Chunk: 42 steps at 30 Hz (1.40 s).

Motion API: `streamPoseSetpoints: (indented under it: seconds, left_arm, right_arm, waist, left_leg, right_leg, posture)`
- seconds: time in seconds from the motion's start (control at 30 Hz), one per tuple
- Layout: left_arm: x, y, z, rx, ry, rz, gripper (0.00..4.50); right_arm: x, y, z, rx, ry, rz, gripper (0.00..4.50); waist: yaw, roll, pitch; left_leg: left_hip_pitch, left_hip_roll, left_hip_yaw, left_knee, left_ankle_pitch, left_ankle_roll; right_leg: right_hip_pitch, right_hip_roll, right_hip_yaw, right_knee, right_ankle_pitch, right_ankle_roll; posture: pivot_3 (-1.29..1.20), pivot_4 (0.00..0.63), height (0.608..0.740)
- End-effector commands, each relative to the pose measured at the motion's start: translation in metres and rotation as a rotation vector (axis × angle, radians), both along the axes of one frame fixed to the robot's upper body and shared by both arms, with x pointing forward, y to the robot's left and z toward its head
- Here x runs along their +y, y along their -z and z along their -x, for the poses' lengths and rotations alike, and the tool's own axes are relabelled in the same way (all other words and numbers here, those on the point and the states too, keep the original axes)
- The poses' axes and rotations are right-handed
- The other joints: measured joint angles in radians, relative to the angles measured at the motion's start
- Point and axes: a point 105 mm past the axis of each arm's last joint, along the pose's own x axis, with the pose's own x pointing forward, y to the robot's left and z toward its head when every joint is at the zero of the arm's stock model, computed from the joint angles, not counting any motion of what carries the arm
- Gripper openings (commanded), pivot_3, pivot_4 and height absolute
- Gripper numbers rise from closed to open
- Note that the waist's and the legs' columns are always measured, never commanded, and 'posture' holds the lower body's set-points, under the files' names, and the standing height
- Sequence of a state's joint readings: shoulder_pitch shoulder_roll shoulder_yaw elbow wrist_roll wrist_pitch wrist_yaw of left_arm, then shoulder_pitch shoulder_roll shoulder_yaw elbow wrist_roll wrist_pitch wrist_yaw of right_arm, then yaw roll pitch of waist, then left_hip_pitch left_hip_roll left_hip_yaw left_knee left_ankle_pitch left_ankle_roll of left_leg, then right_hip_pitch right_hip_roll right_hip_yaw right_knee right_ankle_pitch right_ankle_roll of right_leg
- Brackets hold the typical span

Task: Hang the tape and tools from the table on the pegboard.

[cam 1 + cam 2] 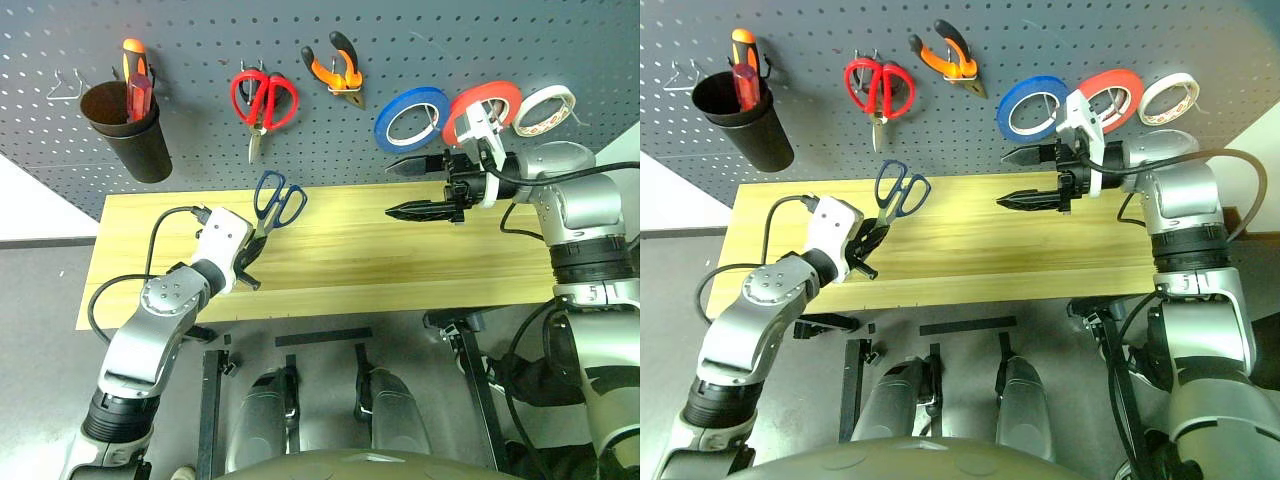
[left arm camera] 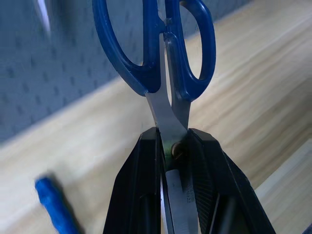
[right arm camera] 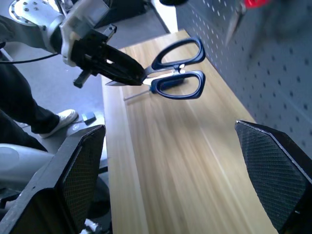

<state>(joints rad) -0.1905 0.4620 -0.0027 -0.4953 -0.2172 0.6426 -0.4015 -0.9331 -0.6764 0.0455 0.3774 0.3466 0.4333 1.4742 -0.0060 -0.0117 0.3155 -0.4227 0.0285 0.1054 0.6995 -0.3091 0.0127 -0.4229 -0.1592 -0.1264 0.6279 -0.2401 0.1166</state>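
The left claw is clenched on the blades of the dark blue scissors, holding them above the desk, handles toward the pegboard. The right claw is released, empty, over the desk below the blue tape, which hangs on the pegboard.

No readable text, labels, numbers (anywhere in view).

Red-handled scissors, red roll, cream-white roll on hooks; black cup holding red, orange screwdrivers
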Motion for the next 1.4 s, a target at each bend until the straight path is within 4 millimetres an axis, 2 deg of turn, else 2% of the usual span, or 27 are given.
streamPoseSetpoints:
  seconds: [0.03, 0.23, 0.43, 0.67, 0.93, 1.3, 1.4]
  left_arm:
    - [-0.01, -0.034, 0.016, -0.191, 0.109, 0.038, 0.73]
    - [-0.015, -0.065, 0.019, -0.404, 0.143, 0.08, 0.73]
    - [-0.013, -0.081, 0.013, -0.474, 0.146, 0.173, 0.73]
    - [0.001, -0.078, -0.005, -0.391, 0.161, 0.231, 0.73]
    - [0.01, -0.066, -0.023, -0.326, 0.194, 0.198, 0.73]
    - [0.025, -0.05, -0.045, -0.286, 0.15, 0.19, 0.73]
    - [0.028, -0.046, -0.061, -0.252, 0.125, 0.186, 0.73]
  right_arm:
    - [-0.001, -0.025, 0.007, -0.074, -0.017, -0.077, 4.5]
    - [0.002, -0.052, 0.011, -0.059, -0.009, -0.225, 4.5]
    - [0.003, -0.056, 0.014, -0.077, 0.002, -0.237, 4.5]
    - [0.003, -0.053, 0.013, -0.085, 0.032, -0.237, 4.5]
    - [0.003, -0.049, 0.01, -0.092, 0.061, -0.231, 4.5]
    - [-0.002, -0.045, 0.007, -0.102, 0.105, -0.21, 4.5]
    - [-0.003, -0.044, 0.004, -0.108, 0.121, -0.208, 4.5]
  waist:
    - [0.0, -0.001, -0.001]
    - [0.009, -0.001, -0.023]
    - [0.017, -0.002, -0.048]
    - [0.017, -0.003, -0.063]
    - [0.015, -0.003, -0.066]
    - [0.011, -0.003, -0.067]
    - [0.01, -0.002, -0.068]
  left_leg:
    - [-0.001, 0.0, 0.0, 0.0, 0.0, 0.0]
    - [-0.003, -0.002, 0.0, 0.0, 0.0, 0.0]
    - [-0.003, -0.002, 0.001, 0.0, 0.0, 0.0]
    - [-0.003, -0.002, 0.001, 0.001, 0.0, 0.0]
    - [-0.003, -0.002, 0.001, 0.001, 0.0, 0.0]
    - [-0.003, -0.002, 0.001, 0.001, 0.001, -0.001]
    - [-0.003, -0.002, 0.001, 0.001, 0.001, -0.001]
  right_leg:
    - [0.0, 0.0, -0.001, 0.0, 0.0, 0.0]
    - [-0.002, 0.001, -0.003, 0.0, 0.0, 0.0]
    - [-0.002, 0.001, -0.003, 0.0, 0.0, 0.0]
    - [-0.002, 0.002, -0.002, 0.0, 0.0, 0.0]
    - [-0.002, 0.003, -0.002, 0.0, 0.0, 0.0]
    - [-0.002, 0.003, -0.002, 0.0, 0.0, 0.0]
    - [-0.002, 0.003, -0.002, 0.001, 0.0, 0.0]
  posture:
    - [0.01, 0.168, 0.74]
    - [0.0, 0.149, 0.74]
    - [0.0, 0.141, 0.74]
    - [-0.02, 0.136, 0.74]
    - [-0.03, 0.14, 0.74]
    - [-0.05, 0.143, 0.74]
    - [-0.05, 0.143, 0.74]
